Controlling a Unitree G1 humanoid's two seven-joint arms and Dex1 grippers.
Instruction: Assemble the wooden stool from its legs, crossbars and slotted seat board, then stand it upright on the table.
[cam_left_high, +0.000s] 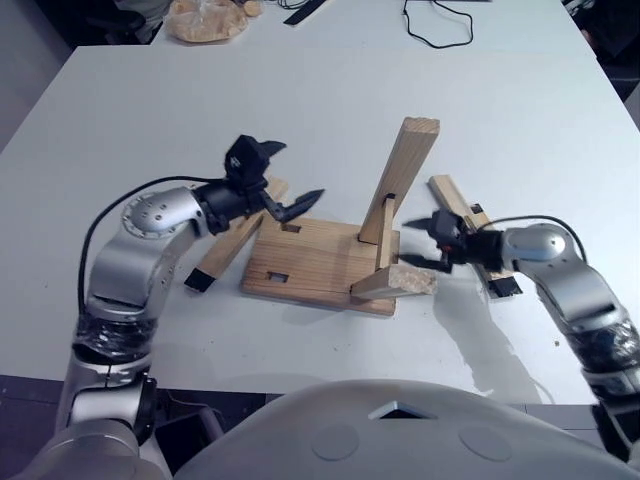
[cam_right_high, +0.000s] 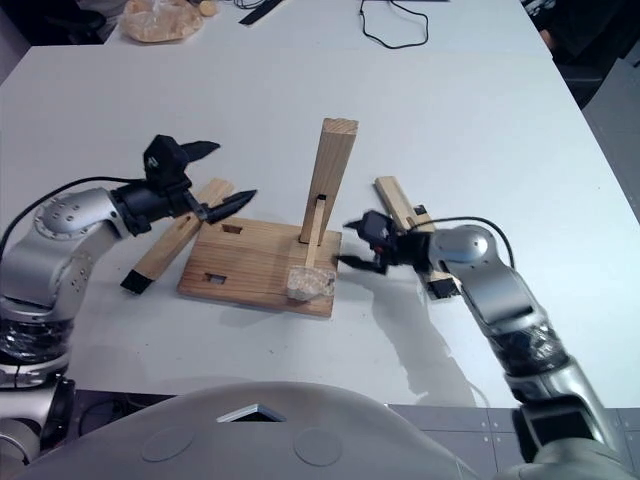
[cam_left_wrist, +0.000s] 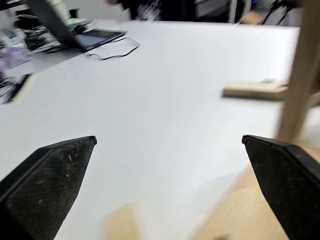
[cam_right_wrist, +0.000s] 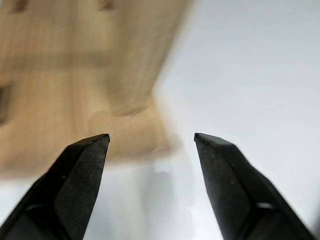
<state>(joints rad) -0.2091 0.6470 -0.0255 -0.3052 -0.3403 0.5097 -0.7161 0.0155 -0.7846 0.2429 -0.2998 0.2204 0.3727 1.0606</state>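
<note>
On the white bench (cam_left_high: 520, 120), near the middle, the slotted seat board (cam_left_high: 315, 262) lies flat. You can see small square slots in its top. One tall leg (cam_left_high: 405, 165) stands up in a slot at the far right corner of the board. It leans a little. Another leg stands up in a slot at the near right corner of the board.

A third leg (cam_left_high: 228, 250) lies on the bench just beside the left edge of the board. It has a black end that points at the robot. A fourth leg (cam_left_high: 452, 197) lies on the bench to the right of the board, partly behind the right arm.

The left gripper (cam_left_high: 288, 178) hangs over the far left corner of the board. Its two fingers (cam_left_wrist: 47, 185) are spread wide and hold nothing. The right gripper (cam_left_high: 412, 243) sits low by the right edge of the board, close to the foot of the tall leg. Its fingers (cam_right_wrist: 80, 185) are apart too, with nothing between them. I cannot tell if it touches the wood.

At the far side of the bench lie a clear bag (cam_left_high: 205, 20) with tan lumps in it and a black cable (cam_left_high: 437, 28).
</note>
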